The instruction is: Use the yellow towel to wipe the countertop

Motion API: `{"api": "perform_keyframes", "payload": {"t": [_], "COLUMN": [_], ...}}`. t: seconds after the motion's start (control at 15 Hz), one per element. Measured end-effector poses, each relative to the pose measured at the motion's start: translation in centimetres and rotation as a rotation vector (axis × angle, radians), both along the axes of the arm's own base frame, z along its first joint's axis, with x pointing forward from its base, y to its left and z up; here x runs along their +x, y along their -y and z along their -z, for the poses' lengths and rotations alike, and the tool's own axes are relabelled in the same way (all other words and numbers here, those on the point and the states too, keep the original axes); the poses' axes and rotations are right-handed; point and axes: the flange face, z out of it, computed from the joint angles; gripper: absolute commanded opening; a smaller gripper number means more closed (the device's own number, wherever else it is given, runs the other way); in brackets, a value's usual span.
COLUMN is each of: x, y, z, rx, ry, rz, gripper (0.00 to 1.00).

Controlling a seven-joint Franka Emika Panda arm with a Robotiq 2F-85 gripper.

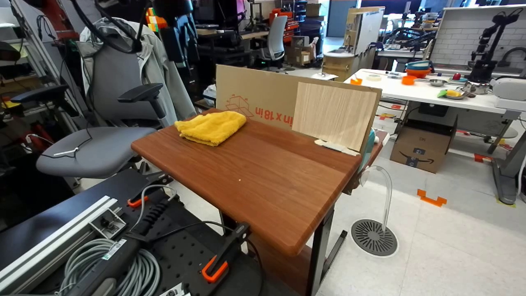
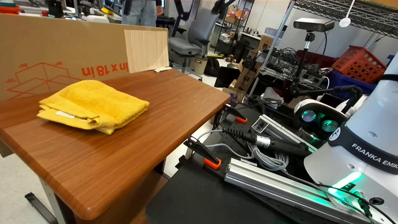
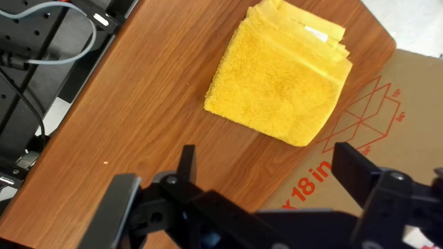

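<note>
The yellow towel [image 3: 277,79] lies folded on the brown wooden countertop [image 3: 138,103]. It shows whole in the wrist view, with a small white tag near one edge. The towel also lies on the countertop in both exterior views [image 1: 211,127] [image 2: 93,102]. My gripper [image 3: 264,148] is open, with its two black fingers wide apart and nothing between them. In the wrist view it hangs above the countertop, its fingertips apart from the towel and below it in the picture. The fingers are not clearly seen in the exterior views.
A cardboard sheet [image 1: 263,98] stands upright along one long edge of the countertop, with a pale wood-grain panel [image 1: 335,115] on it. A black base plate [image 2: 199,193] with clamps, coiled cable [image 2: 267,160] and an aluminium bar lies along the opposite edge. A grey chair [image 1: 102,144] stands nearby.
</note>
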Motion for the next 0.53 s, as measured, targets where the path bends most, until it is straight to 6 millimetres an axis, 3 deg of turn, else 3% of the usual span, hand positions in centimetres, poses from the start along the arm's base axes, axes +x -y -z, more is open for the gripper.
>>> {"api": "perform_keyframes", "payload": {"t": [0.27, 0.53], "x": [2.9, 4.5], "y": [-1.1, -2.5], "z": [4.7, 8.8], "rx": [-0.059, -0.08], "ry": [-0.066, -0.125], "rz": [0.069, 0.105], "gripper": [1.0, 1.0]}}
